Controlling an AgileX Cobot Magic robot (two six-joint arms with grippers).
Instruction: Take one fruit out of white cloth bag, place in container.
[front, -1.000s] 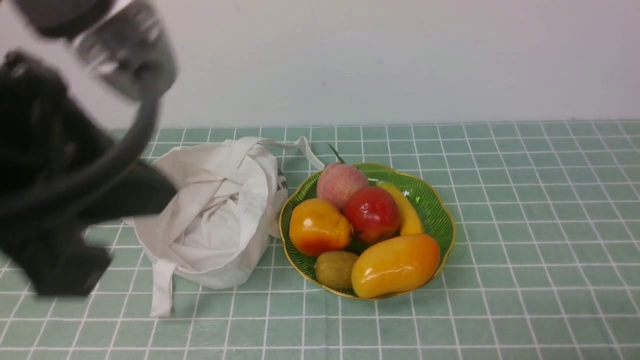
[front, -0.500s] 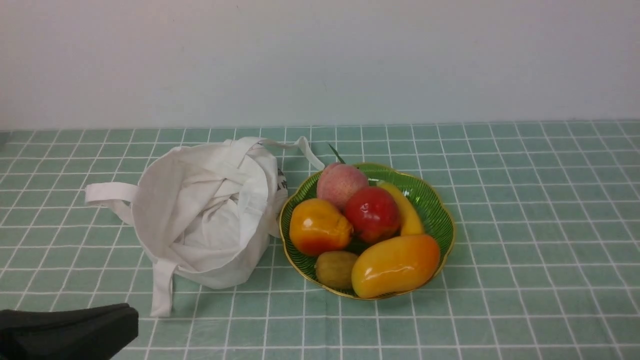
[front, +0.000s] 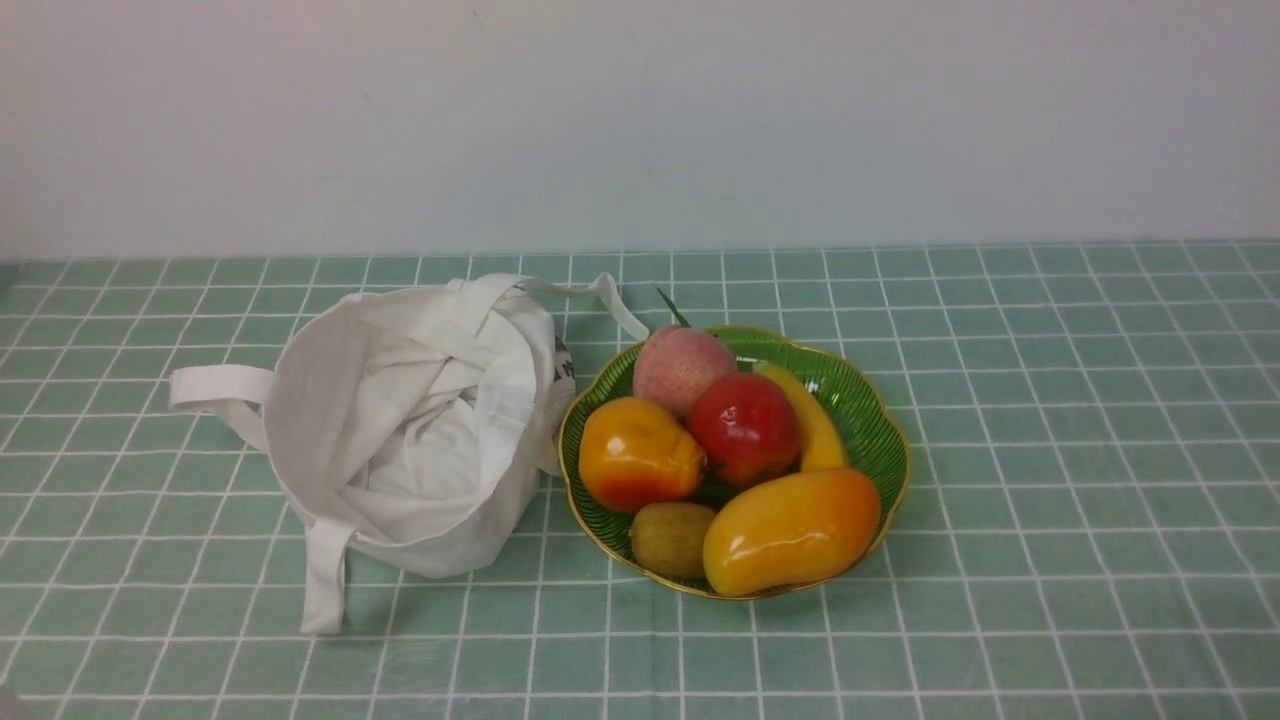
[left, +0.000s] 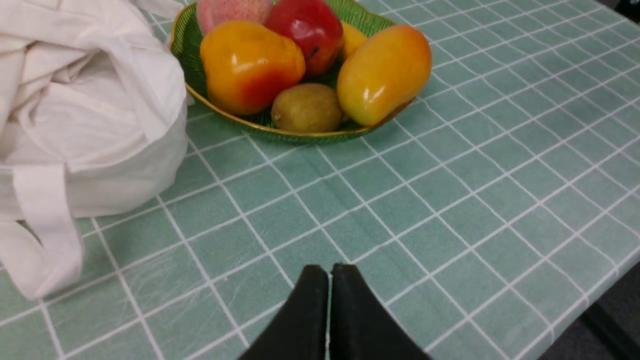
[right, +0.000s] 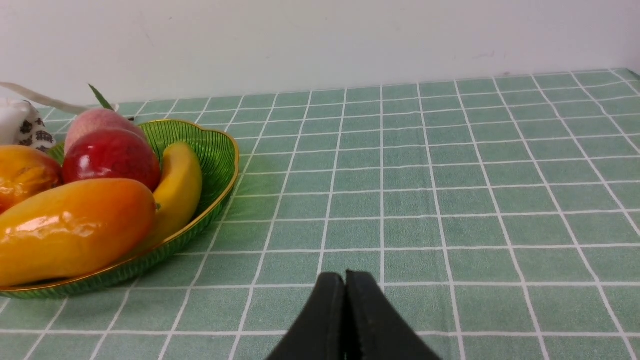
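Note:
The mango lies at the near side of the green plate, beside a kiwi. It also shows in the left wrist view as the mango and in the right wrist view as the mango. The white cloth bag sits slumped to the left of the plate, touching its rim. Neither arm shows in the front view. My left gripper is shut and holds nothing, over bare cloth near the table's front edge. My right gripper is shut too, holding nothing, to the right of the plate.
On the plate also lie an orange persimmon-like fruit, a red apple, a peach, a banana and a kiwi. A green checked cloth covers the table; its front edge shows in the left wrist view.
The left arm, which stood in front of the bag a second ago, dropped to the lower left corner and has now left the front view. Bag and fruit have not moved.

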